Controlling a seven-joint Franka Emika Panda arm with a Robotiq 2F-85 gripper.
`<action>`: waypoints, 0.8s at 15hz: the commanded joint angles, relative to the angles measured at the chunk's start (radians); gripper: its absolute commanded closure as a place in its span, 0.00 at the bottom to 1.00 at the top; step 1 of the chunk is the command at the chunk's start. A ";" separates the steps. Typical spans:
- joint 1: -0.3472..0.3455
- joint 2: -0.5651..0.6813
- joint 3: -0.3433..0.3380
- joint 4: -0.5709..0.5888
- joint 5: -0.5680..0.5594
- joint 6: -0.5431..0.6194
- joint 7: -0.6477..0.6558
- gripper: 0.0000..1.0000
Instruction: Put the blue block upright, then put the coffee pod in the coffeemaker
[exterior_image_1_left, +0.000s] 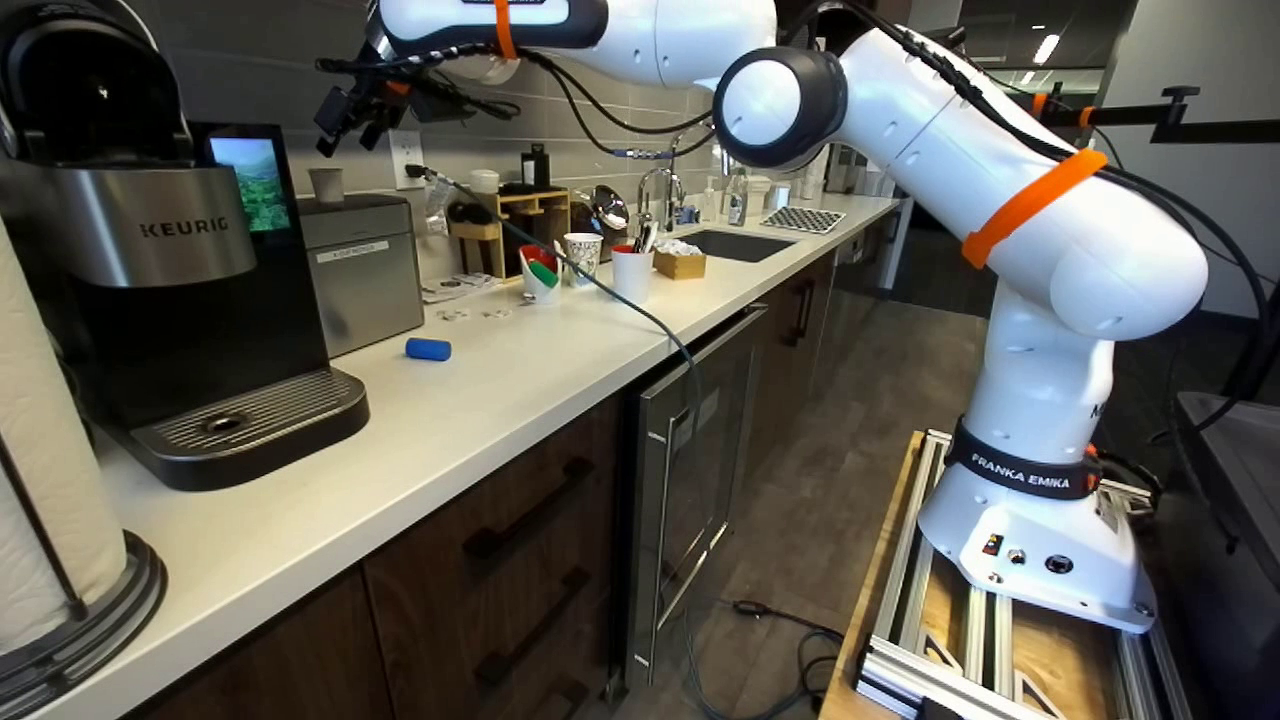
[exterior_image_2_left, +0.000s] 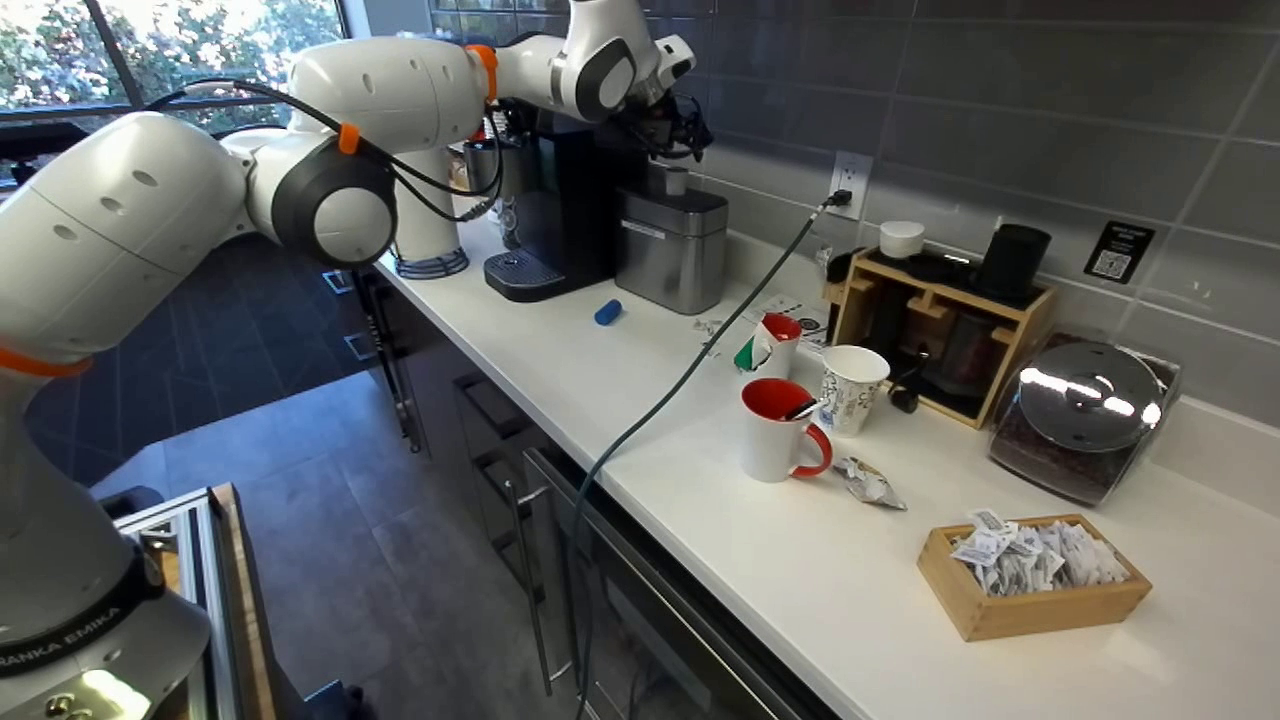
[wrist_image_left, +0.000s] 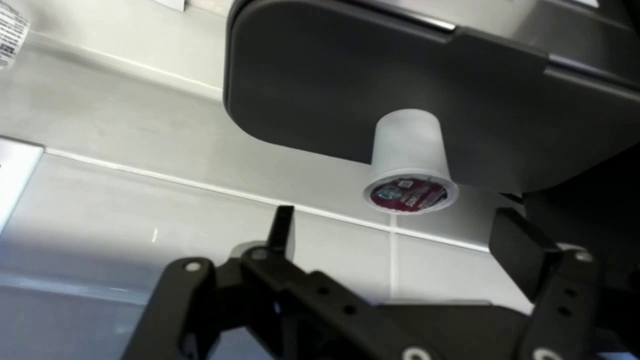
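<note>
Wrist view shows our hand (wrist_image_left: 397, 234) spread wide near the coffee pod (wrist_image_left: 410, 140) standing on the metal box (wrist_image_left: 310, 87). In an exterior view we see the blue block (exterior_image_1_left: 428, 349) lying on the surface (exterior_image_1_left: 490, 375), near the coffeemaker (exterior_image_1_left: 170, 255).

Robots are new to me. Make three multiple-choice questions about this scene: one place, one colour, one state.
1. Where is the coffee pod?
A) In the sink
B) On the grey metal box
C) On the drip tray

2. What colour is the block on the counter?
A) Blue
B) Red
C) Green

3. The gripper is:
A) shut on the pod
B) shut, empty
C) open

1 B: it stands on the box's lid.
2 A: blue in both exterior views.
3 C: fingers apart, gripping nothing.
</note>
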 joint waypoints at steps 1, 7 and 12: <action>0.006 0.056 -0.013 0.029 -0.006 0.112 0.029 0.00; 0.007 0.092 -0.016 0.031 0.000 0.209 0.016 0.00; 0.004 0.098 0.022 0.034 0.015 0.250 -0.018 0.00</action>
